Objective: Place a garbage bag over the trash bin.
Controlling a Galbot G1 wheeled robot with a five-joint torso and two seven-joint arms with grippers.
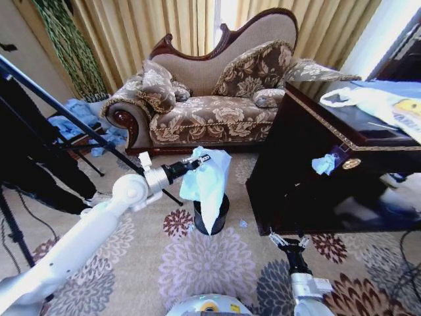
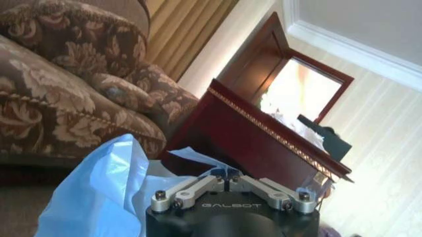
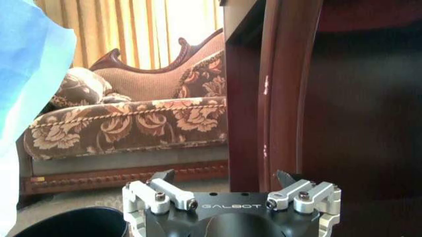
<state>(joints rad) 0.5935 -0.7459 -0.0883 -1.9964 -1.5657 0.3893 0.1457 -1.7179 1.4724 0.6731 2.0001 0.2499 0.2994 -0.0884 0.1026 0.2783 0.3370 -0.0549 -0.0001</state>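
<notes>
Bag (image 1: pixel 207 181): your left gripper (image 1: pixel 203 158), jaws pinching it, hangs it above bin (image 1: pixel 212 218) (mouth not yet spread); right gripper (image 1: pixel 289 241) parked near, jaws wide.

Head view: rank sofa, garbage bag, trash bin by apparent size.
1. Sofa, largest by far, though farthest away.
2. Garbage bag, held by the left gripper over the bin.
3. Trash bin, smallest; the bag hides part of it.

L arm stretched fwd, left gripper (image 1: pixel 201 160) clamped on film. R arm low by the base, right gripper (image 1: pixel 287 241) w/ fingers spread, idle.
</notes>
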